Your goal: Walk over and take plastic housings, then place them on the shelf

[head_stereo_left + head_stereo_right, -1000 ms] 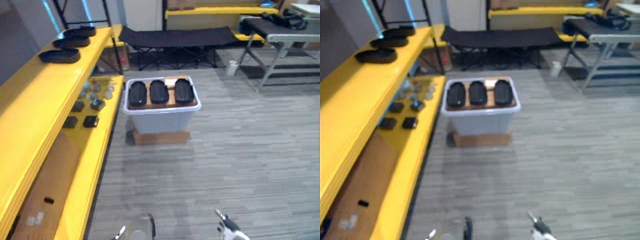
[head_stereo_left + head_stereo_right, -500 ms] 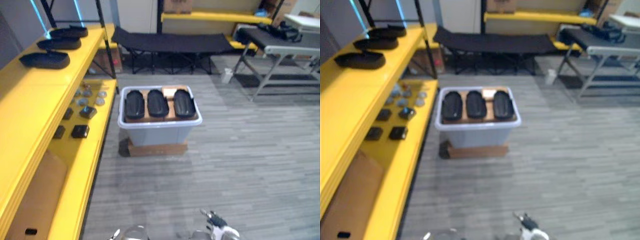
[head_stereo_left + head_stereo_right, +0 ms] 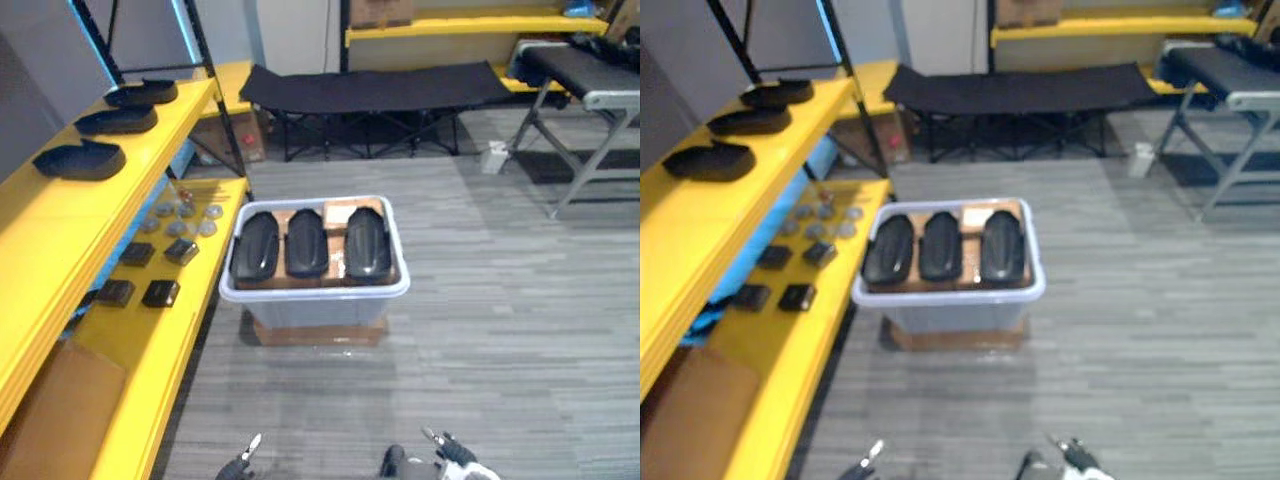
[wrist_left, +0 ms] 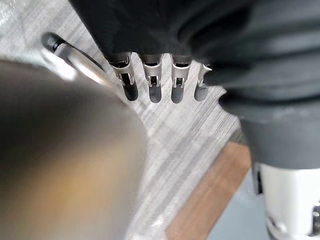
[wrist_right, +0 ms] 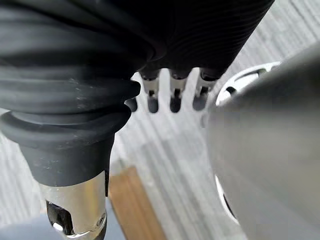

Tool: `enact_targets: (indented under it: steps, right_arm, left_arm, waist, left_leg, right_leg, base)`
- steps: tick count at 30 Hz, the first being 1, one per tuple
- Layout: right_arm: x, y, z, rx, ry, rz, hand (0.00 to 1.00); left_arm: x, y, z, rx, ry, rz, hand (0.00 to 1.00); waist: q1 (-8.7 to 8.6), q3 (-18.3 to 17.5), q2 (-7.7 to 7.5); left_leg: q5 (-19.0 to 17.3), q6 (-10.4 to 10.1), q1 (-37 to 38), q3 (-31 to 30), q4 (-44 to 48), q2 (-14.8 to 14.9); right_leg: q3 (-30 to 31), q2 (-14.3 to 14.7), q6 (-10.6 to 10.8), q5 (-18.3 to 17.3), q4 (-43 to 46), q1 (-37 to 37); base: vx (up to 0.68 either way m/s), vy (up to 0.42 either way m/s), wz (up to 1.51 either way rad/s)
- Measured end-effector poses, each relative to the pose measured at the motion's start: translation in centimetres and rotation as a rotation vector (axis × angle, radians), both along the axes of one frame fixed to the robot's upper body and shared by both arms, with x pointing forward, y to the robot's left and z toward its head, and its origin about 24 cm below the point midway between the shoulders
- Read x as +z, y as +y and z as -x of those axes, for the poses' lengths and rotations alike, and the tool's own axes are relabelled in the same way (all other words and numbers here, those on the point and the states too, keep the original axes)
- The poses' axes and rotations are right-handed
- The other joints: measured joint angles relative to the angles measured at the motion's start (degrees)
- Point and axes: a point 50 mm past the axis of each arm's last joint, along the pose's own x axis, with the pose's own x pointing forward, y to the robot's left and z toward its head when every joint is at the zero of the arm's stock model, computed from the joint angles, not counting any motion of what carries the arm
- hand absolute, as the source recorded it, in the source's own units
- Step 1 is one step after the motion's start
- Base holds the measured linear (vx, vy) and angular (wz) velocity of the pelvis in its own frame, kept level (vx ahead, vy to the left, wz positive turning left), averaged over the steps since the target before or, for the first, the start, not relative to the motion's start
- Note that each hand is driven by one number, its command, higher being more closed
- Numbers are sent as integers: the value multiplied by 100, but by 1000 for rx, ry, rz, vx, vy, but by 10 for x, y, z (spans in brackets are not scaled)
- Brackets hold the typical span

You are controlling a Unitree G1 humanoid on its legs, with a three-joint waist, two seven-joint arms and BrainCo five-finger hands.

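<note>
The left hand hung low over the grey floor, its fingers straight and slack, holding nothing. The right hand hung the same way, its fingers loose and empty. Well ahead of both sets of fingers, three black plastic housings lay side by side in a pale bin that stood on a brown base on the floor. Ahead and out to the left of the left fingers ran the yellow shelf. Three more housings sat in a line on its top tier, apart from one another. Small dark parts lay on the lower tier beside the bin.
</note>
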Motion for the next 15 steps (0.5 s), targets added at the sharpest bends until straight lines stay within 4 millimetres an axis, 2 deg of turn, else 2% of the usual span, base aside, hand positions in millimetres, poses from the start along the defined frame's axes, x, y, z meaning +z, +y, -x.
enact_targets:
  steps: [1,2,3,4,5,6,7,8,9,11,12,14,15]
  right_arm:
    - [-1,0,1,2,7,0,0]
    - [-2,1,2,6,16,-2,0]
    - [-2,3,2,8,16,-6,0]
    - [-2,4,0,8,10,-6,0]
    - [-1,5,-2,12,-1,-2,0]
    - [0,3,-4,15,-12,13,0]
    - [-1,11,-8,49,-12,14,0]
    - [-1,15,-11,74,-16,13,0]
    - [1,18,-19,107,-30,25,0]
    - [4,17,-29,145,-44,60,0]
    - [5,15,-31,160,-43,73,0]
    - [8,15,-38,210,-63,88,0]
    - [9,17,-41,254,-82,95,0]
  left_arm:
    - [0,2,0,-2,2,-4,0]
    - [0,5,2,-11,9,-11,0]
    - [0,7,3,-23,16,-17,0]
    - [0,8,4,-29,21,-19,0]
    - [-1,8,9,-30,37,-17,0]
    - [-1,7,12,-38,47,-14,0]
    - [-2,13,20,-40,72,-25,0]
    - [-1,18,21,-40,73,-35,0]
    - [0,23,20,-40,68,-43,0]
    - [0,25,19,-31,58,-51,0]
    - [1,26,19,-30,55,-55,0]
    - [1,27,18,-32,50,-63,0]
    - [1,28,18,-53,50,-80,0]
  waist:
    - [0,9,-10]
    - [67,47,-71]
    - [161,91,-142]
    - [167,114,-170]
    - [162,123,-169]
    - [193,150,-95]
    - [301,178,-203]
    - [288,168,-334]
    - [327,214,-502]
    - [441,266,-559]
    - [459,267,-584]
    - [518,266,-587]
    - [506,262,-575]
  left_leg:
    - [-231,0,-236,35,266,6]
    - [-653,24,-555,286,263,-42]
    - [-873,99,-669,605,-440,-194]
    - [-921,157,-706,727,-1024,-298]
    - [-793,212,-684,820,-2461,-507]
    - [-274,517,-647,829,-3295,-566]
    - [-348,530,-410,997,-3570,-752]
    - [-352,538,-372,1011,-3652,-852]
    - [-420,642,-344,1063,-3645,-971]
    - [-590,784,-337,1139,-3494,-1073]
    - [-822,822,-300,1184,-3386,-1140]
    - [-1036,928,-55,1212,-3474,-1228]
    - [-1053,953,228,1224,-3721,-1262]
  right_leg:
    - [-32,13,-4,-4,-91,123]
    - [-41,-19,-9,1,-210,340]
    - [-44,-135,37,-21,-246,484]
    - [-43,-187,89,-55,-273,560]
    - [-43,-259,221,-148,-281,628]
    - [4,-216,333,-222,-274,685]
    - [188,-323,400,-240,-386,801]
    - [266,-376,449,-208,-470,839]
    - [296,-481,514,-173,-587,892]
    - [287,-574,553,-146,-694,1001]
    - [290,-642,545,-171,-686,1080]
    - [312,-835,603,-373,-97,974]
    - [275,-1026,697,-473,866,621]
  base:
    - [129,5,19]
    - [-5,108,3]
    - [-123,152,-5]
    - [-343,229,-3]
    - [-171,206,1]
    - [34,252,-15]
    - [299,175,-15]
    - [361,160,-9]
    - [337,116,4]
    - [305,108,-2]
    - [309,92,-7]
    - [282,81,-14]
    - [290,71,-1]
